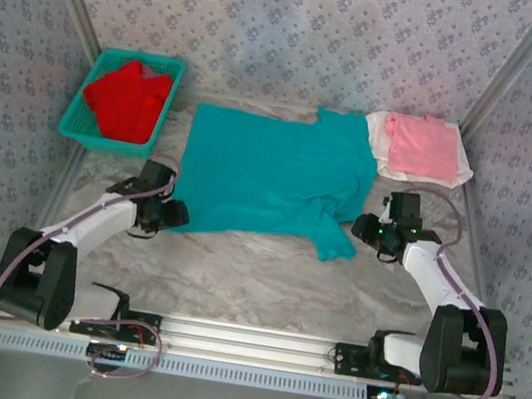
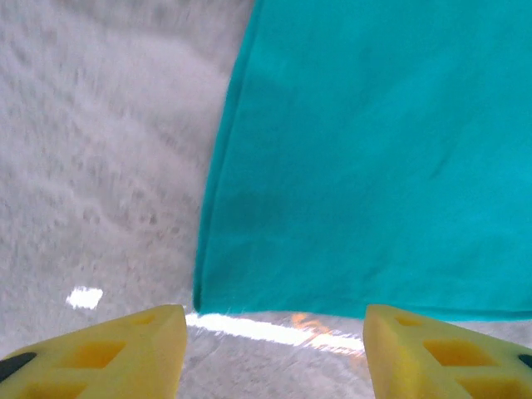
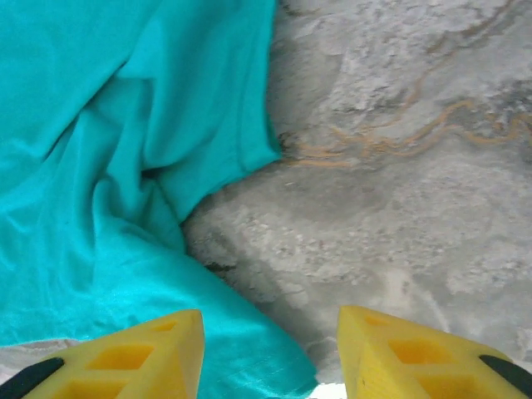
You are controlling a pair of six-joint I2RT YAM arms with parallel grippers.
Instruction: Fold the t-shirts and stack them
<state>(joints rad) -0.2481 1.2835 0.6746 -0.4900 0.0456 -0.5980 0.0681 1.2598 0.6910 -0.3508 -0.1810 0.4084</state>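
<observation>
Left claw (image 2: 274, 332) and right claw (image 3: 270, 341) are held apart, empty; the rumpled sleeve (image 3: 199, 141) of the teal shirt (image 1: 271, 170) could be folded in crooked.

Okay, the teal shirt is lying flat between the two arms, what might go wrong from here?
1. The teal shirt has its near sleeve bunched beside the open right gripper; folding now may trap creases.
2. The open left gripper sits just short of the corner hem; a grab might miss or catch one layer.
3. Its far edge lies close to the pink and white stack; dragging could disturb it.
</observation>
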